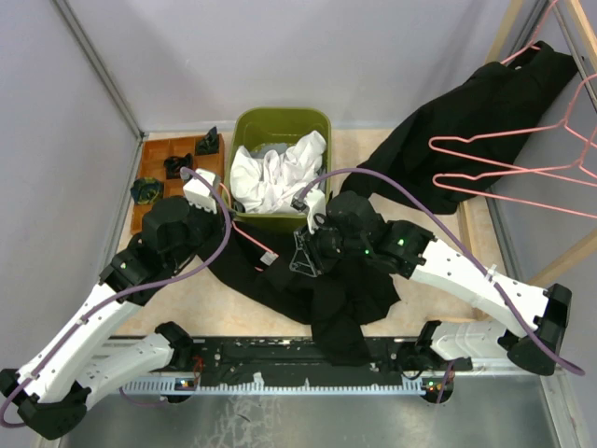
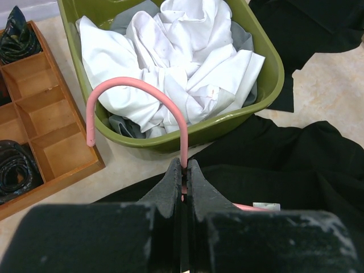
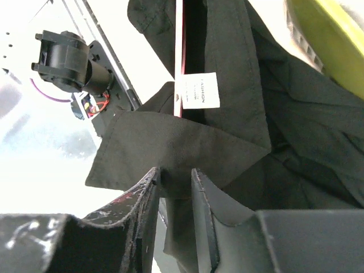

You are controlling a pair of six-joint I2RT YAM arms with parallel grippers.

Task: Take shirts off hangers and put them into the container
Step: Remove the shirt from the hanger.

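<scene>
Crowding the left side: brown wooden compartment tray (image 1: 173, 145) with dark rolled items in some cells, just beside the container (image 1: 280, 114). Leaning at far right: light wooden rack poles (image 1: 506, 28) carrying empty pink hangers (image 1: 508, 166) and a hanging black shirt (image 1: 476, 103), draped down toward the tub.

Lying beneath everything: pale beige tabletop (image 1: 224, 313), closed in by plain grey wall panels (image 1: 56, 140).

Filling the container: crumpled white shirt (image 2: 187, 51) over a grey shirt (image 2: 122, 124). Sprawled on the tabletop just in front of the container, under both arms: second black shirt (image 1: 322, 299), pink hanger hook (image 2: 142, 94) rising from it. Left pincer (image 2: 182, 169) clamped tight on that hook's stem. Right pincer (image 3: 175, 177) narrowly parted at the collar flap (image 3: 170, 145), label (image 3: 200, 91) just beyond; grip on cloth impossible to tell.
</scene>
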